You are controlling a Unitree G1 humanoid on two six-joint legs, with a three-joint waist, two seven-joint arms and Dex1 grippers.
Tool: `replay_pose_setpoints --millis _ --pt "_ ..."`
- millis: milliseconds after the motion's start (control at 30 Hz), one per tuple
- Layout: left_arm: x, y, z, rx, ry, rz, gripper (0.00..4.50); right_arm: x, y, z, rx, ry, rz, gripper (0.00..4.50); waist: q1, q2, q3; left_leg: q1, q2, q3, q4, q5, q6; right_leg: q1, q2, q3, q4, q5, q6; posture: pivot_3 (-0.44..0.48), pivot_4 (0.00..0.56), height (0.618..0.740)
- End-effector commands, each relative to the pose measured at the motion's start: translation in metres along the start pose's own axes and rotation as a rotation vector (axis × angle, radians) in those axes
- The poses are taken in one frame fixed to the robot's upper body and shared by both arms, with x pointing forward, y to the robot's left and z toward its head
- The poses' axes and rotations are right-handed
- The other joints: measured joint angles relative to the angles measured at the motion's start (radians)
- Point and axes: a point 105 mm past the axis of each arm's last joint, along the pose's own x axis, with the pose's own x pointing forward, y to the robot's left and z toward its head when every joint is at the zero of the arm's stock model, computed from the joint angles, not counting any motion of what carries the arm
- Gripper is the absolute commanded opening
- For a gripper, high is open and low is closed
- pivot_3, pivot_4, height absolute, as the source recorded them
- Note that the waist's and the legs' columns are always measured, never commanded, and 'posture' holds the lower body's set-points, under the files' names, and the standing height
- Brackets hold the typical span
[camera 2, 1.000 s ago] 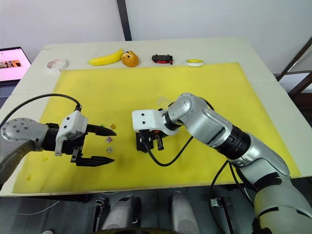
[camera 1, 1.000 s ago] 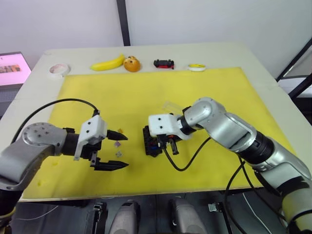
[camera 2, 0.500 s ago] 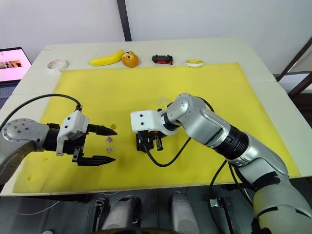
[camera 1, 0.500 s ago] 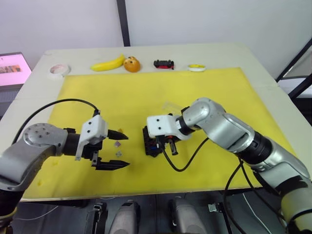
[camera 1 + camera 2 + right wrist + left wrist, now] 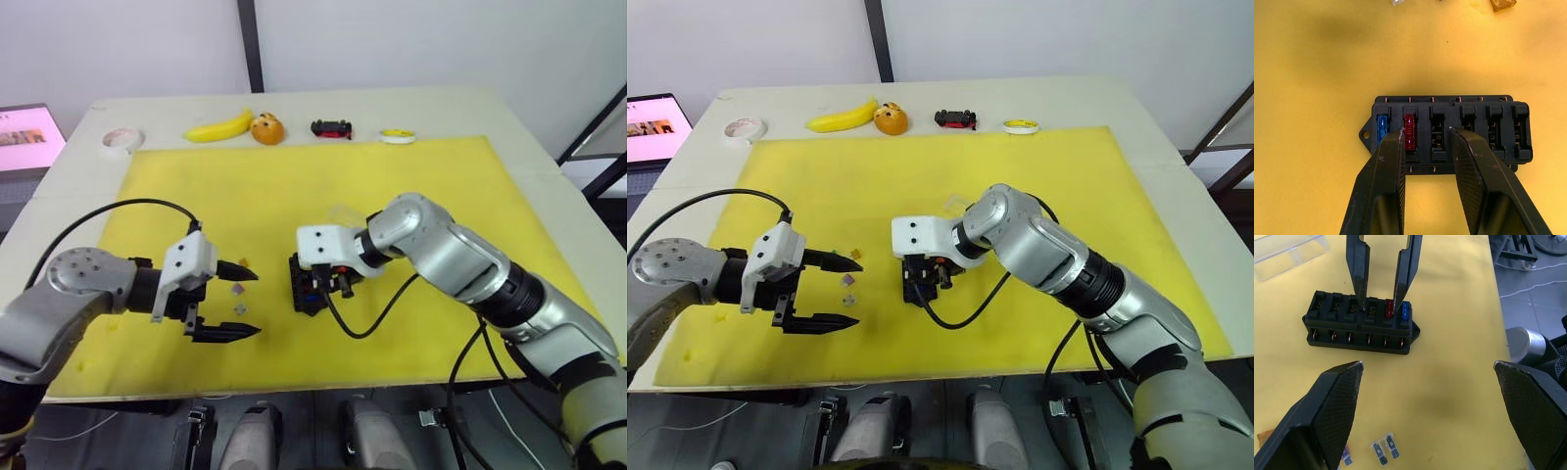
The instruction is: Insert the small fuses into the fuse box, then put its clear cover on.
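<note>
From my head, the fuse box (image 5: 307, 286) sits mid-mat with bare yellow mat (image 5: 294, 186) all around; my left gripper (image 5: 235, 302) hangs spread open beside loose fuses (image 5: 236, 290). My left wrist shows the clear cover (image 5: 1288, 253) lying just beyond the box. My right wrist shows my right gripper (image 5: 1425, 142) slightly apart, empty, over a seated red fuse (image 5: 1409, 131) and blue fuse (image 5: 1382, 128).
</note>
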Motion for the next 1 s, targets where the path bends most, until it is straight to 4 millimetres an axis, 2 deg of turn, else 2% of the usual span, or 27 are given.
replay_pose_setpoints --millis 33,433,800,900,933,1000 --pt "-0.002 0.0 0.004 0.031 0.006 0.001 4.5 -0.007 -0.007 0.006 0.003 -0.015 -0.029 1.49 0.0 0.0 0.0 0.0 0.0 0.0 0.0 0.0 0.0 0.0 0.0 0.0 0.0 0.0 0.0 0.0 0.15 0.74" --pt "-0.002 0.002 0.006 0.036 0.008 -0.001 4.5 -0.031 -0.01 0.021 -0.001 -0.082 -0.051 1.49 0.0 0.0 0.0 -0.001 0.0 0.0 0.0 0.0 0.0 -0.001 0.0 0.0 0.0 0.0 0.0 0.0 0.15 0.74" --pt "-0.003 0.004 0.006 0.042 0.012 -0.007 4.5 -0.04 -0.005 0.026 0.027 -0.171 -0.037 1.49 0.0 0.0 0.0 -0.001 0.0 0.0 0.0 0.0 0.0 -0.001 0.0 0.0 0.0 0.0 0.0 0.0 0.15 0.74" --pt "-0.003 0.005 0.006 0.042 0.013 -0.005 4.5 -0.036 -0.001 0.022 0.039 -0.194 -0.03 0.63 0.0 0.0 0.0 -0.001 0.0 0.0 0.0 0.0 0.0 -0.001 0.0 0.0 0.0 0.0 0.0 0.0 0.15 0.74" --pt "-0.003 0.005 0.007 0.042 0.013 -0.004 4.5 -0.035 0.001 0.021 0.04 -0.2 -0.027 0.1 0.0 0.0 0.0 -0.001 0.0 0.0 0.0 0.0 0.0 -0.001 0.0 0.0 0.0 0.0 0.0 0.0 0.15 0.74" --pt "-0.004 0.006 0.006 0.042 0.014 0.0 4.5 -0.03 0.002 0.017 0.043 -0.205 -0.034 0.04 0.0 0.0 0.0 -0.002 0.0 0.0 0.0 0.0 0.0 -0.001 0.0 0.0 0.0 0.0 0.0 0.0 0.15 0.74"
